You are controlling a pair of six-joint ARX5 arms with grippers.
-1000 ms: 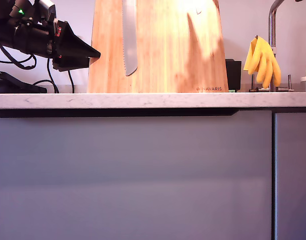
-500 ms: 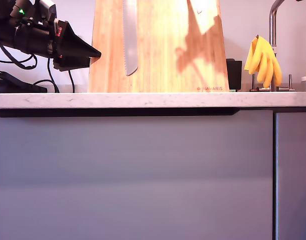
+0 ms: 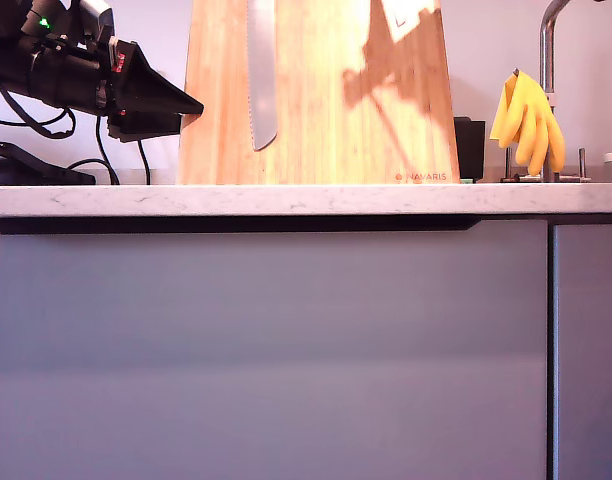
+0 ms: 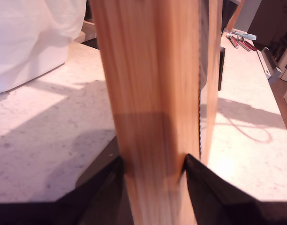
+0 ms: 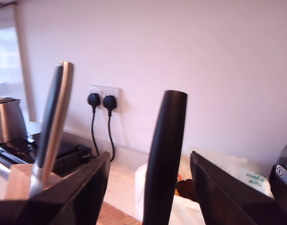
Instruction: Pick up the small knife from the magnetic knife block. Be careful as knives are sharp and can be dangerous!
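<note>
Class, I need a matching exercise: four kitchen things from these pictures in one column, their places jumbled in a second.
1. long serrated silver bread-knife blade
2. yellow rubber gloves
3. tall orange-tan bamboo knife block
4. black plugs

A. hanging beside the metal tap
B. standing on the white worktop
C. flat against the block's face
D. in the white wall socket

Pairs: 1-C, 2-A, 3-B, 4-D

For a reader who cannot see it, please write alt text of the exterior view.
A tall bamboo magnetic knife block stands on a pale counter, with a long serrated blade stuck to it and the small knife just showing at the top edge. At this view's left, a black tool touches the block's edge. Yellow rubber gloves hang at the right.
</note>
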